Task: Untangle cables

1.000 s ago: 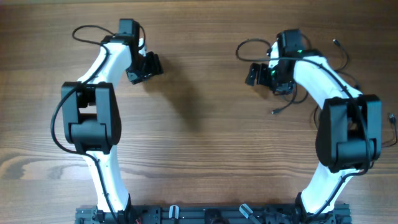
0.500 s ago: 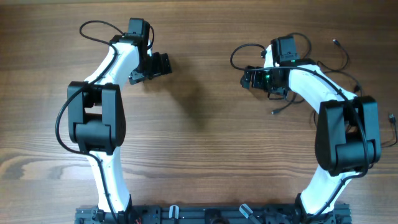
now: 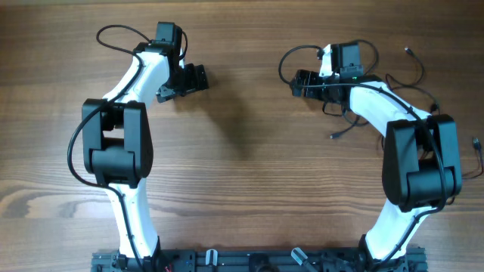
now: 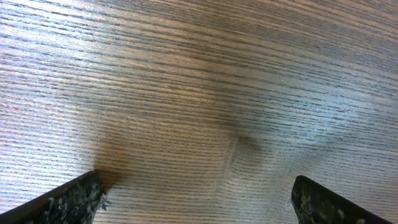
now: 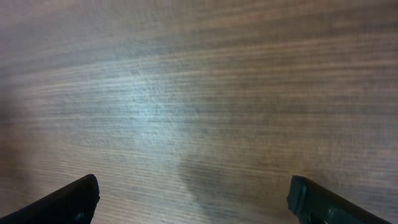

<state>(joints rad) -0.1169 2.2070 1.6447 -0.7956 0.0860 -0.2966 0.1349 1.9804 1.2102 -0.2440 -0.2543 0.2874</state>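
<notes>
The cables lie at the right of the table as thin black cords. One plug end (image 3: 337,134) shows below my right forearm, another cord (image 3: 414,68) curls behind the arm, and a third plug (image 3: 477,142) sits at the right edge. My right gripper (image 3: 296,83) (image 5: 193,199) stands open left of them, over bare wood. My left gripper (image 3: 198,78) (image 4: 196,199) is open too, far from the cords, with only wood between its fingertips (image 4: 74,199). Both wrist views show no cable.
Each wrist carries its own thicker black wiring loop, one on the left (image 3: 113,34) and one on the right (image 3: 286,62). The arm bases and a rail (image 3: 249,261) run along the front edge. The wooden table (image 3: 242,159) spreads between the arms.
My right gripper has swung left and slightly toward the back, away from the cords. My left gripper shifted a little right and back early on, then stayed still.
</notes>
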